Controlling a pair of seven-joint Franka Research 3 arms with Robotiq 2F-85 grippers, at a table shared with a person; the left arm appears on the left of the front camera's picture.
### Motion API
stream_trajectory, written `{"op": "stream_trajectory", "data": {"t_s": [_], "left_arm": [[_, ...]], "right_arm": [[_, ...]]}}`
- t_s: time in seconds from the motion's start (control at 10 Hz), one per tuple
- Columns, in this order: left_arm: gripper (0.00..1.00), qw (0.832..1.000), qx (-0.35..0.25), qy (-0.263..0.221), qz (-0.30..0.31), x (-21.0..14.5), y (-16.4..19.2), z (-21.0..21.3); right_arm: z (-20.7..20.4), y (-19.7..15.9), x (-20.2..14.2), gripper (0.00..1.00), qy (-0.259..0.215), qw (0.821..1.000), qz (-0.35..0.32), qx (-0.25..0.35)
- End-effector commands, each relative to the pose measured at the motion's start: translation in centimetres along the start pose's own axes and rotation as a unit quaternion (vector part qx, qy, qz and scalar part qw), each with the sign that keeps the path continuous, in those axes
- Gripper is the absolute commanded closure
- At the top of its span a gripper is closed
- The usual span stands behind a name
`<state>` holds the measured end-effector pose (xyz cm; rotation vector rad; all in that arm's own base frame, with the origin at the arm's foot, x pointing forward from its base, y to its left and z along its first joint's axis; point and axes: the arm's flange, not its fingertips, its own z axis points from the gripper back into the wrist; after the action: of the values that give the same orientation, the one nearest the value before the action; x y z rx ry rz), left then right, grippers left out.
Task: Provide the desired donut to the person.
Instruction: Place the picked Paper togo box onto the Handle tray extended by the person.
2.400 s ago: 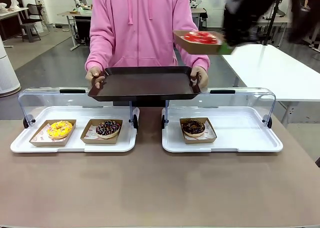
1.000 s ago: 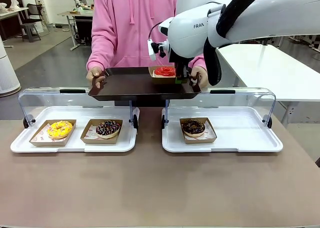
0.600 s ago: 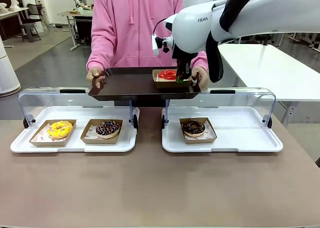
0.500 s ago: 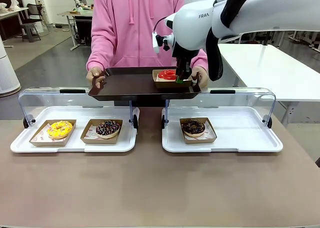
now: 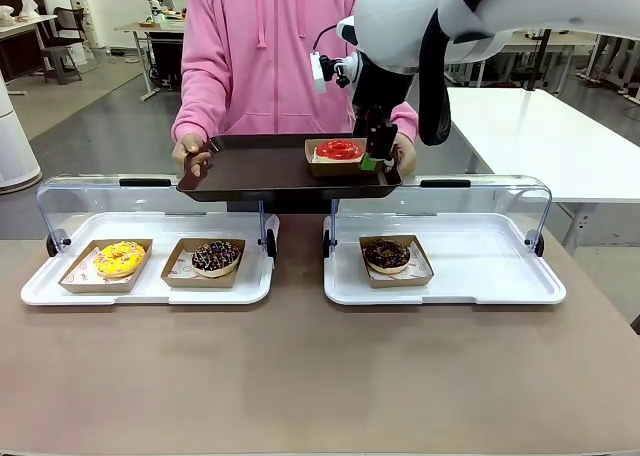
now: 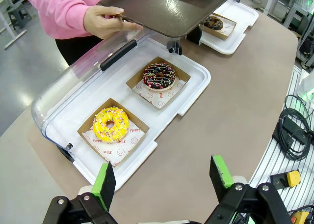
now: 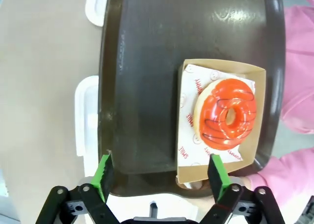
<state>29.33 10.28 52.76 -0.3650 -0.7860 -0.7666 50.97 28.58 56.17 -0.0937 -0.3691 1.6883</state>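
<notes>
The person [image 5: 265, 46] in a pink hoodie holds a dark tray [image 5: 260, 171] with both hands above the display cases. A red-glazed donut [image 5: 338, 149] in its cardboard box rests on the tray's right end. My right gripper [image 5: 378, 144] hangs just beside and above the box, open and holding nothing. In the right wrist view the donut [image 7: 226, 113] lies on the tray [image 7: 140, 71] ahead of the open right gripper [image 7: 160, 172], apart from both fingers. My left gripper [image 6: 164, 177] is open over the table, holding nothing.
The left white case [image 5: 40, 291] holds a yellow donut [image 5: 120, 259] and a sprinkled chocolate donut [image 5: 216, 257]. The right case [image 5: 500, 276] holds a chocolate donut [image 5: 387, 255]. Both clear lids stand open behind. The person's hand [image 6: 105, 22] grips the tray edge.
My right gripper moved down, opened, and let go of the red donut's box on the tray. The person and tray stayed put.
</notes>
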Motion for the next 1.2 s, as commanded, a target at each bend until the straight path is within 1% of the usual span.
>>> {"op": "stream_trajectory", "data": {"t_s": [0.0, 0.2, 0.3, 0.4, 0.5, 1.1], "left_arm": [[0.0, 1.0, -0.003, -0.006, 0.003, -0.1, 0.0, 0.1], [0.0, 1.0, -0.003, -0.006, 0.003, -0.1, 0.0, 0.1], [0.0, 1.0, -0.003, -0.006, 0.003, -0.1, 0.0, 0.1], [0.0, 1.0, -0.003, -0.006, 0.003, -0.1, 0.0, 0.1], [0.0, 1.0, -0.003, -0.006, 0.003, -0.1, 0.0, 0.1], [0.0, 1.0, -0.003, -0.006, 0.003, -0.1, 0.0, 0.1]], "right_arm": [[0.7, 0.1, -0.9, 0.0, -0.023, 0.999, 0.01, 0.029], [0.5, 0.3, -1.0, 0.0, -0.027, 0.999, 0.003, 0.026], [0.8, 0.2, -1.3, 0.0, -0.036, 0.999, -0.007, 0.027], [1.2, 0.2, -1.9, 0.0, -0.037, 0.999, -0.006, 0.032], [0.5, 0.1, -0.6, 0.0, -0.015, 1.0, -0.004, 0.021], [0.5, 0.1, -0.6, 0.0, -0.015, 1.0, -0.004, 0.021]]}}
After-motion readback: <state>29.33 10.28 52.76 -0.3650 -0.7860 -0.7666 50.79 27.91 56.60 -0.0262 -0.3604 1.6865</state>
